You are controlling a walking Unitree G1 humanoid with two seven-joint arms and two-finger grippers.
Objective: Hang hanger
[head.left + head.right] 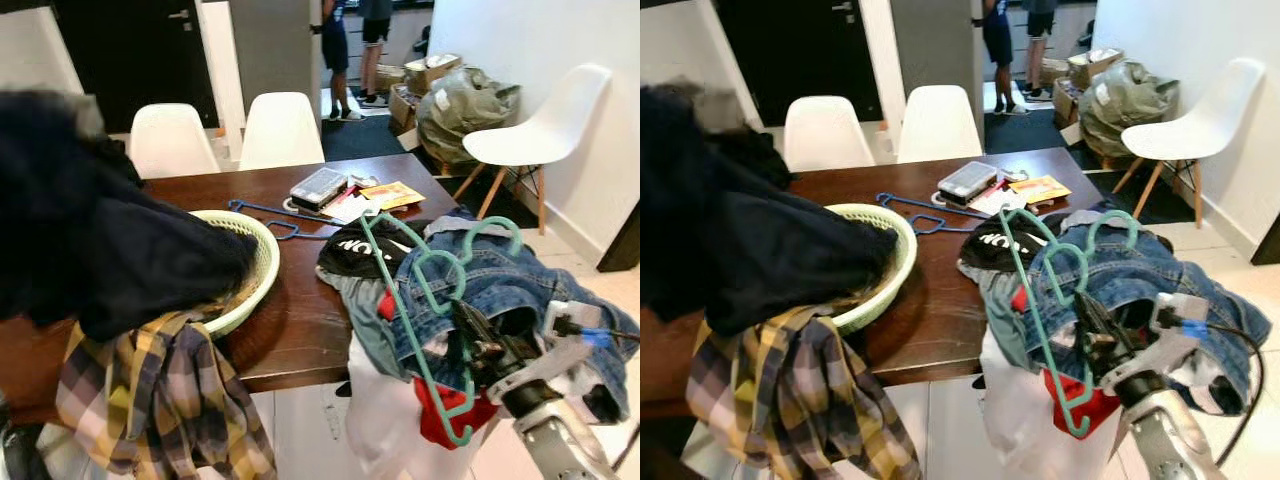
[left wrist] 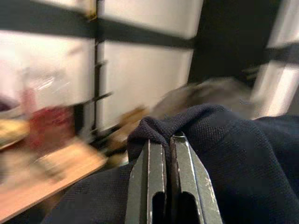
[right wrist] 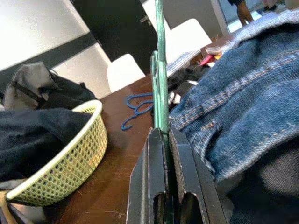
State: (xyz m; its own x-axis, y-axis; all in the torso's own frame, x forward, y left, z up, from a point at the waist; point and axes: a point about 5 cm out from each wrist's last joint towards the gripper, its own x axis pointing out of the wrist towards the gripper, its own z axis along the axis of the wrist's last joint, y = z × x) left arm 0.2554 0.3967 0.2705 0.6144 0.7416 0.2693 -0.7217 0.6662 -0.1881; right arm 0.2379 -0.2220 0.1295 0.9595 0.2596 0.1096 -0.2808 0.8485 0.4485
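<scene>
Right gripper (image 1: 1092, 345): fingers clamped on thin green plastic hanger (image 1: 1040, 300) | hanger's long axis runs up and away from your gripper over blue denim jeans (image 1: 1140, 275) | left gripper (image 2: 170, 144): pinched shut on dark navy knit garment (image 1: 90, 240), raised at your left | right arm nearer.

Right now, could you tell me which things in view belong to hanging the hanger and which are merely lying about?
In the job:
- green hanger, gripped by the right tool
- dark garment, pinched by the left tool

Lying about:
- blue hanger on the table
- basket
- jeans
- plaid shirt
</scene>
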